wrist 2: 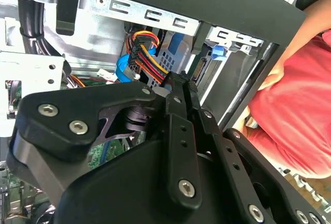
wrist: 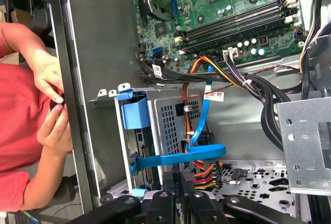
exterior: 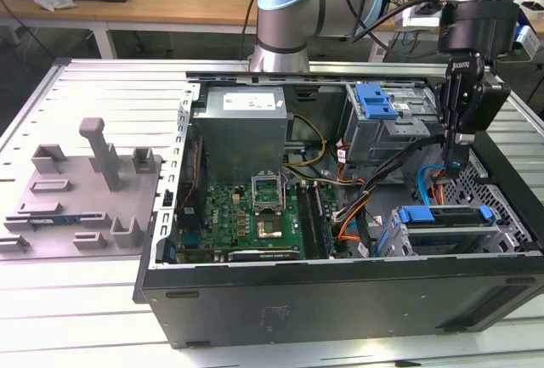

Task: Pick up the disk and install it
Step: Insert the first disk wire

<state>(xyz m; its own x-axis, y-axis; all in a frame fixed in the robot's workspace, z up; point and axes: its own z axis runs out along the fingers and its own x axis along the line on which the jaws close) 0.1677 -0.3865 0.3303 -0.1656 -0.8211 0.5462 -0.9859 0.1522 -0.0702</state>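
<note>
The arm's black fingers (exterior: 459, 152) are nearly closed, with something thin between them, hanging over cables inside the open black computer case (exterior: 340, 300). The silver hard drive with blue carrier rail (exterior: 444, 214) sits inside the case near them, at the exterior view's right.

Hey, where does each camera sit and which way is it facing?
Exterior view: off the arm, looking down into the open black computer case; the silver-and-blue robot arm and its black hand show.
First wrist view: on the arm, facing past the hand at the green motherboard and perforated grey metal drive cage.
Second wrist view: on the arm, looking along the hand's black links into the case.
Shared: both wrist views show the red-yellow-black cable bundle and a person's red shirt.
</note>
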